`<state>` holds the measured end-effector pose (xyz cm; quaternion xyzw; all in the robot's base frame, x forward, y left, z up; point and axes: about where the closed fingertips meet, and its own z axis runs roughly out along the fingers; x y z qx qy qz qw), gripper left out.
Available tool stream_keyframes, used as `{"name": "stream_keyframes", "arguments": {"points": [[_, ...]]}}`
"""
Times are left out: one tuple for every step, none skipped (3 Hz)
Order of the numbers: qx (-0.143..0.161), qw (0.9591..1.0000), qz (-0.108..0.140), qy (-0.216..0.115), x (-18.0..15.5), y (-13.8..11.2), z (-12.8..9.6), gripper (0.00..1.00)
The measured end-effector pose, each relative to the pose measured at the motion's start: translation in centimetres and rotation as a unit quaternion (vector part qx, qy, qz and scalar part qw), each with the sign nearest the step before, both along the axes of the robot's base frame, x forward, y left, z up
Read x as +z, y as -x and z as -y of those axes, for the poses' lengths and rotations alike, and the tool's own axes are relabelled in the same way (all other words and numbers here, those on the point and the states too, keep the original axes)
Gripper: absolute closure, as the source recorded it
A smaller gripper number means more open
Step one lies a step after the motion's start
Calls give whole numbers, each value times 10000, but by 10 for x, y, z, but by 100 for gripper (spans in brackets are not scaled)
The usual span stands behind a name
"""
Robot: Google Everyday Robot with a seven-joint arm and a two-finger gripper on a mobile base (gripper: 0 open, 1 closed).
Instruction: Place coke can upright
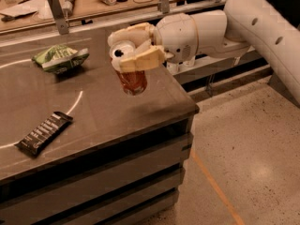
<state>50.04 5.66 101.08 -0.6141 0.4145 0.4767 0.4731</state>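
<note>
The coke can point(132, 80) is red with a silver top and hangs nearly upright, top up, just above the right part of the dark counter point(93, 111). My gripper point(130, 49) comes in from the right on a white arm and is shut on the can's upper part, with one cream finger behind the can and one in front of it. The can's lower half shows below the fingers point(140, 60).
A green chip bag point(60, 57) lies at the counter's back left. A black candy bar point(43, 132) lies near the front left edge. The counter's right edge drops to the floor point(243, 149). A shelf with clutter runs behind.
</note>
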Motion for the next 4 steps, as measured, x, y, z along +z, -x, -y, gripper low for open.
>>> {"name": "stream_keyframes", "arguments": {"points": [[-154,9992,0,-357,-18,-27,-1,100],[-302,9980,34,-548,-34,-48,-2,82],[-565,9963,-164,-625,-51,-61,0,58],[-743,9939,-504,-640,-70,-68,0,36]]}}
